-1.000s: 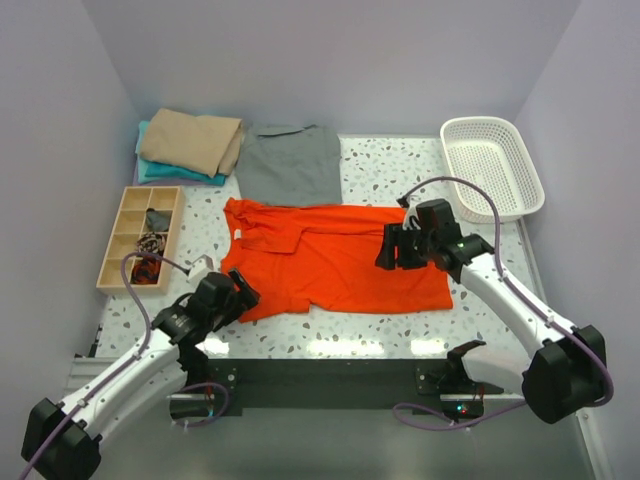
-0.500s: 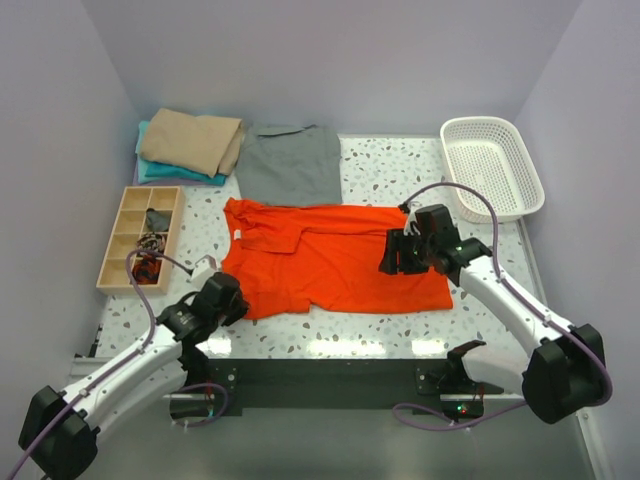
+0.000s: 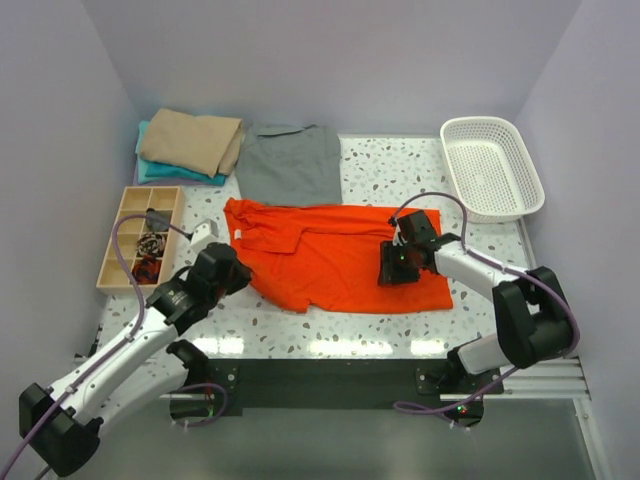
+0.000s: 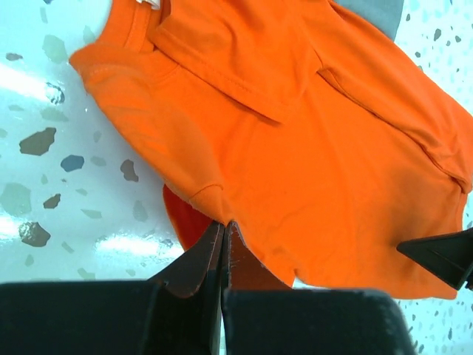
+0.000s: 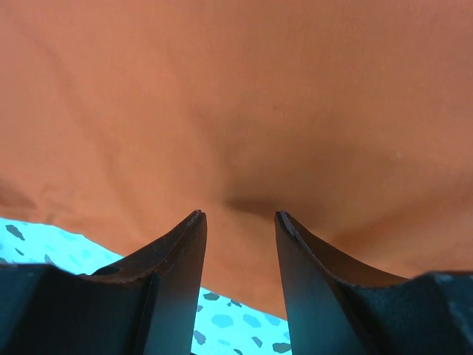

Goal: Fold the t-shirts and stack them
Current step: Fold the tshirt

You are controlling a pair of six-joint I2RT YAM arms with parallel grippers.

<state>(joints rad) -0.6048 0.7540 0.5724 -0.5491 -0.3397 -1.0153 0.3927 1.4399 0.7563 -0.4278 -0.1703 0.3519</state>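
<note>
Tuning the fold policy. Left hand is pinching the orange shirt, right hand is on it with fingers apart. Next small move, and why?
Probably close the right hand on the orange t-shirt. Its fingers stand apart, pressed into the cloth, which puckers between them, while the left hand is shut on the shirt's near left edge. With both sides held, the fold could start.

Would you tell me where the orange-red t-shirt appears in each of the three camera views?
Top external: the orange-red t-shirt lies spread out mid-picture.
Left wrist: the shirt fills the middle and right, hem at bottom centre.
Right wrist: the shirt covers almost the whole picture.
Shared landmark: the speckled tabletop, beside the shirt in all three.
</note>
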